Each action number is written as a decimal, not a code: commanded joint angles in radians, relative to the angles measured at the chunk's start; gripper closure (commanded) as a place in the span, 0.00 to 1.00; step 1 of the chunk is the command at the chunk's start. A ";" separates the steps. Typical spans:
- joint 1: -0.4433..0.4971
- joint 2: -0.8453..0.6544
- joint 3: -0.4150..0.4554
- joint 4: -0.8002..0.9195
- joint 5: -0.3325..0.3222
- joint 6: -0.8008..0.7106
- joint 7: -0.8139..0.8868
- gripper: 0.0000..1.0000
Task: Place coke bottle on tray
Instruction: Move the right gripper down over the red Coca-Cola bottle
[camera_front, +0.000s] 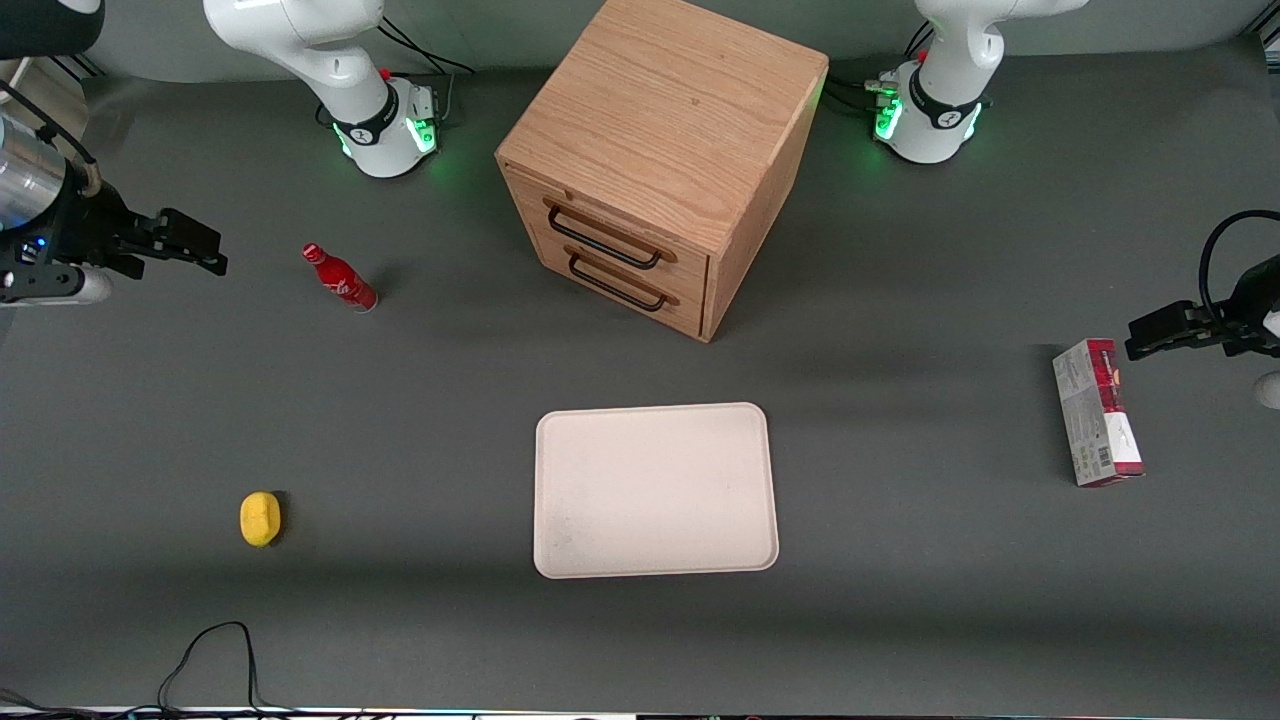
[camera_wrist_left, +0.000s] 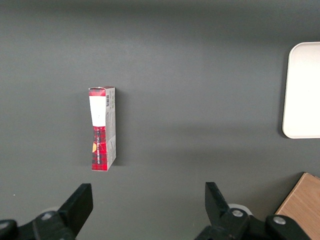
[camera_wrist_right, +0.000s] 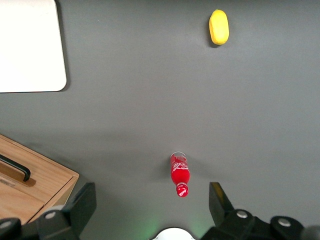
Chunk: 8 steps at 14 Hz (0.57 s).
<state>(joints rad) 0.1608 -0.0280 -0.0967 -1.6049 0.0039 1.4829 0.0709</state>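
The coke bottle (camera_front: 340, 278), small, red with white script, stands upright on the grey table; it also shows in the right wrist view (camera_wrist_right: 179, 175). The cream tray (camera_front: 655, 490) lies flat and bare, nearer the front camera than the wooden cabinet; a corner of it shows in the right wrist view (camera_wrist_right: 27, 45) and an edge in the left wrist view (camera_wrist_left: 302, 90). My right gripper (camera_front: 215, 255) hangs above the table, farther toward the working arm's end than the bottle, apart from it. In the right wrist view the gripper (camera_wrist_right: 151, 205) is open and empty, its fingers wide apart.
A wooden drawer cabinet (camera_front: 660, 160) with two black handles stands farther from the camera than the tray. A yellow lemon-like object (camera_front: 260, 518) lies nearer the camera than the bottle. A red-and-grey carton (camera_front: 1097, 410) lies toward the parked arm's end. A black cable (camera_front: 210, 650) loops at the front edge.
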 joint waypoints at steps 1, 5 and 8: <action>0.002 0.016 -0.003 0.048 0.018 -0.038 0.023 0.00; 0.003 -0.062 -0.004 -0.094 0.015 -0.050 0.009 0.00; 0.003 -0.332 -0.011 -0.550 -0.025 0.213 0.006 0.00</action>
<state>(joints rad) 0.1605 -0.1200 -0.1005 -1.7980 0.0005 1.5211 0.0712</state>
